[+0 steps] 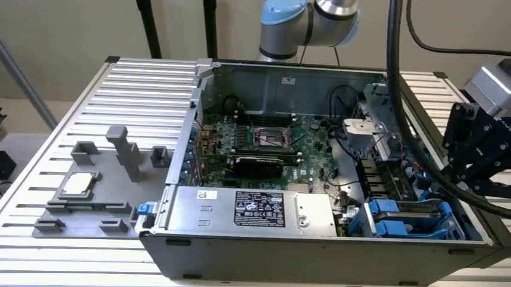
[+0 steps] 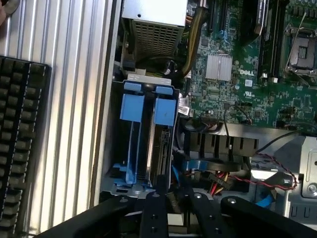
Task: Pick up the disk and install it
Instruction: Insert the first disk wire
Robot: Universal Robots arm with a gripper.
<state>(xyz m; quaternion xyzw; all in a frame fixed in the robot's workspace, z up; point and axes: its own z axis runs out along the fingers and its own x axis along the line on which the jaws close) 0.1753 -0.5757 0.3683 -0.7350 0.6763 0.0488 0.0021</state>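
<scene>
noting disk (image 2: 161,148) on edge in blue carrier (image 2: 164,110) inside drive bay (image 1: 455,226), low at exterior view's right. gripper (image 2: 174,194) close at disk's end; pincer state: cannot tell. seating judged in hand: keep carrier square to bay, avoid cables (image 2: 218,184).

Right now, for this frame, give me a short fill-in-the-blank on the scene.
The disk sits in a ___ plastic carrier. The gripper hangs at the exterior view's ___ edge of the computer case. The small silver chip lies on the grey fixture, at the exterior view's ___ of the case. Missing: blue; right; left.
</scene>
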